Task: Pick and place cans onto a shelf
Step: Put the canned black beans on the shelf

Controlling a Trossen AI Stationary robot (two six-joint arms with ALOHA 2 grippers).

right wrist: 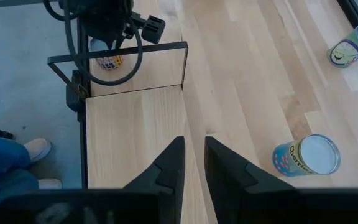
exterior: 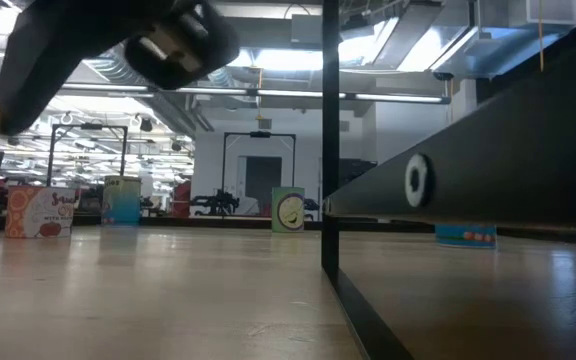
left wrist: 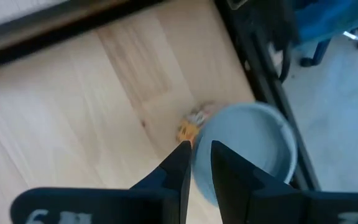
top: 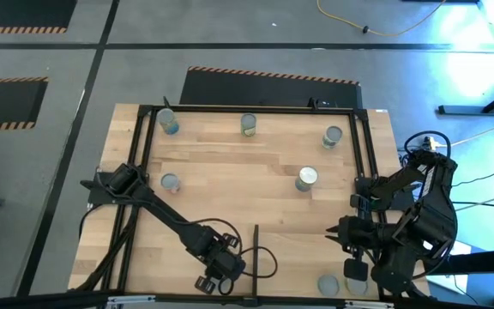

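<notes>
My left gripper [left wrist: 202,148] hangs low over the table's near edge [top: 215,279], pointing steeply down, just left of the upright black divider bar [top: 256,249]. Its fingers are shut to a narrow slit. Right under their tips stands a can [left wrist: 247,149] with a grey top, also seen from the right wrist [right wrist: 107,59]. The tips hover at the far side of its rim; I cannot tell whether they touch it. My right gripper [right wrist: 194,146] waits shut and high above the lighter shelf board [right wrist: 135,124], right of the bar. Two cans [top: 328,285] stand at the shelf's near edge.
Several more cans stand on the tabletop: three along the far edge [top: 248,125], one at the left [top: 170,182], one mid-right [top: 306,178], seen closer from the right wrist [right wrist: 306,155]. A black frame [top: 144,110] rims the table. A person's shoe [right wrist: 36,149] shows on the floor by the near edge.
</notes>
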